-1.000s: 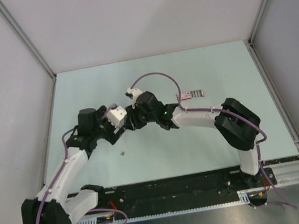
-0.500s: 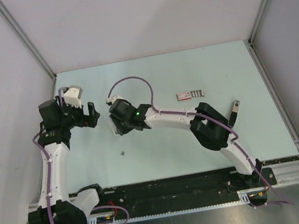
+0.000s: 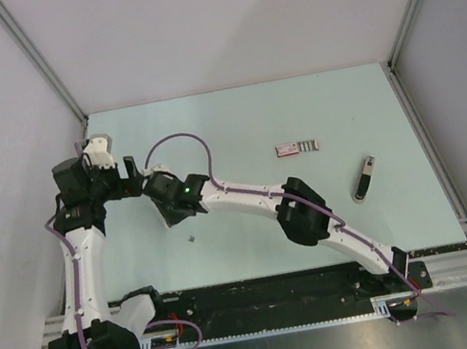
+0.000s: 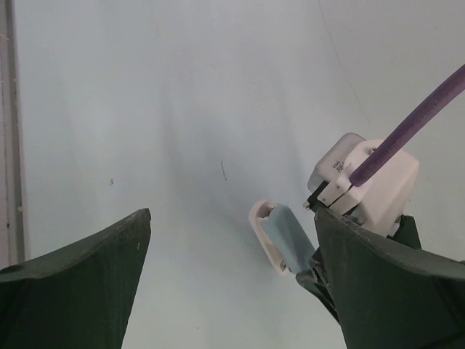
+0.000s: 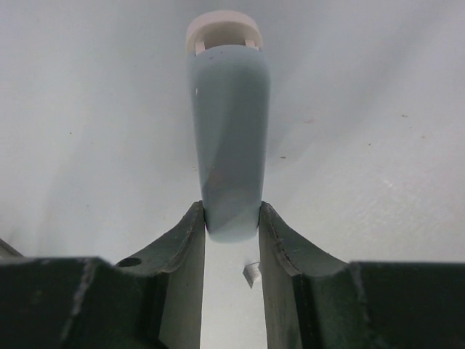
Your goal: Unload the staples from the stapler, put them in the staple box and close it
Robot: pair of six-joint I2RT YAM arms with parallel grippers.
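Left gripper [image 4: 231, 217], jaws now spread empty, has swung leftward; right gripper [image 5: 231, 211] alone clamps a pale blue object [image 5: 229, 109], well apart from the red-and-white pack [image 3: 288, 149], seemingly unattended

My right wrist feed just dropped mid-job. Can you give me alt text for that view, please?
The right tool is clamped on the near end of a pale blue, glossy rounded oblong piece tipped with a white cap, which points away over the pale table. A tiny pale scrap shows below, in the gap between the fingers.
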